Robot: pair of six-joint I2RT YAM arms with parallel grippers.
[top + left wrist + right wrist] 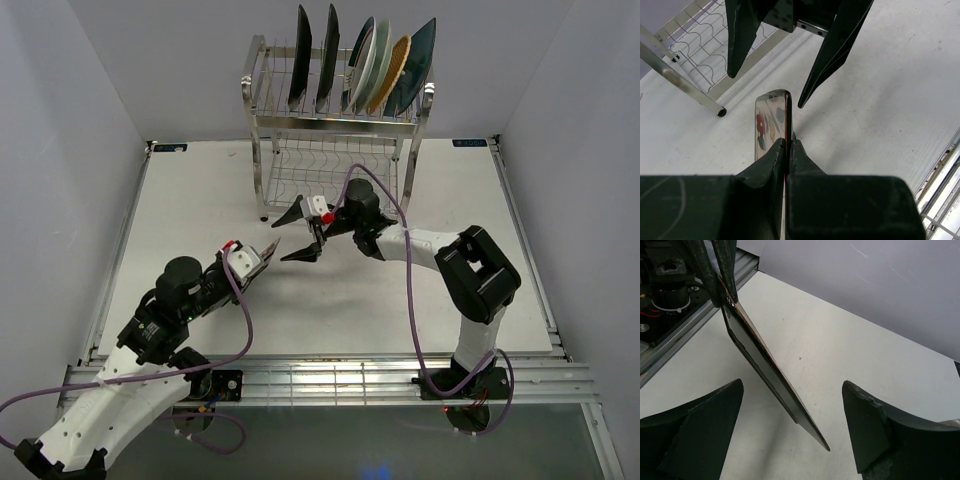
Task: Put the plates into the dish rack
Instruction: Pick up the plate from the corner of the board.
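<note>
My left gripper [262, 258] is shut on the near edge of the cream floral rectangular plate [270, 248] and holds it on edge above the table. In the left wrist view the fingertips [779, 150] pinch the plate [771, 122]. My right gripper [298, 235] is open, its two fingers either side of the plate's far end, not touching it. In the right wrist view the plate [767, 372] runs edge-on between the spread fingers [705, 430]. The steel dish rack [340, 125] stands behind, with several plates upright in its top tier, among them a dark one [300, 55] and a teal one [415, 62].
The rack's lower tier [325, 175] holds no plates and lies just behind the right gripper; it also shows in the left wrist view [695, 50]. The right arm's cable [408, 290] loops over the table. A metal rail [330, 375] runs along the near edge.
</note>
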